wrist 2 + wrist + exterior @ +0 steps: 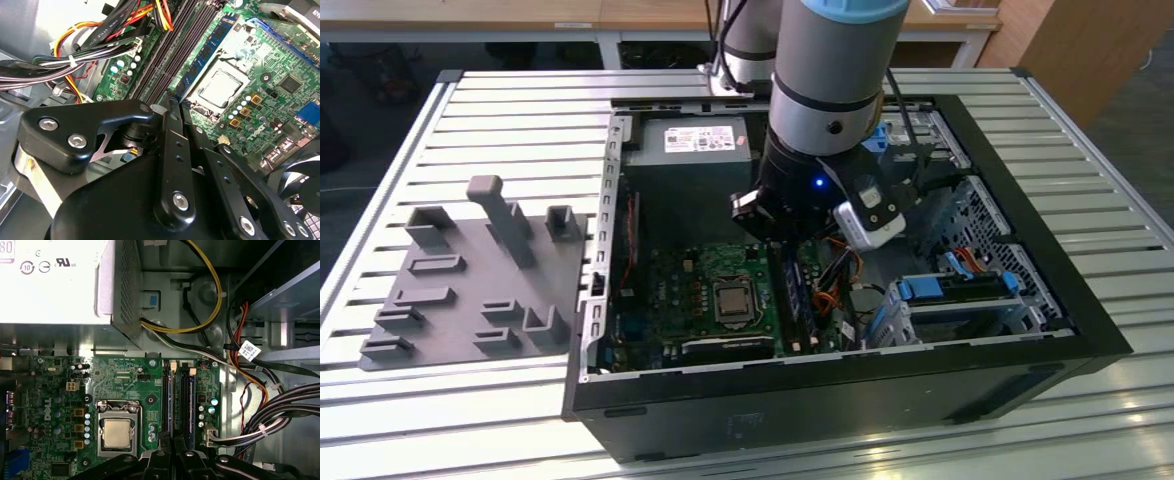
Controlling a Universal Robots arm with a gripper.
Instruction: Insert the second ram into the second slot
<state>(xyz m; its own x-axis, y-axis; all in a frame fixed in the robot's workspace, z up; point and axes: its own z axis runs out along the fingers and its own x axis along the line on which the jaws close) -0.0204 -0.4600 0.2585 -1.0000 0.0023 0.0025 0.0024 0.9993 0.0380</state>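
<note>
Down inside the open computer case [854,410], the hand [175,102] has its two black fingers [170,150] pressed together, with hardly a slit between them. Their tips sit at the near end of the second ram [206,52], the blue stick held on edge above the board. The rest of the stick runs straight away from the hand and the power supply [55,280].

The arm [834,90] stands almost upright above the case, with the hand pointing at the motherboard [680,290] and a white camera housing [870,222] clamped at the wrist.

On one side of the hand lies the processor. On the other are the black memory slots [172,55], then a bundle of black, yellow and orange cables [90,45], near the fingers but not touching them. Past the cables stands a drive cage with blue carriers [954,295]. Well apart from the hand, outside the case on the exterior view's left, a grey moulded holder [467,290] lies on the slatted metal bench [480,110].
</note>
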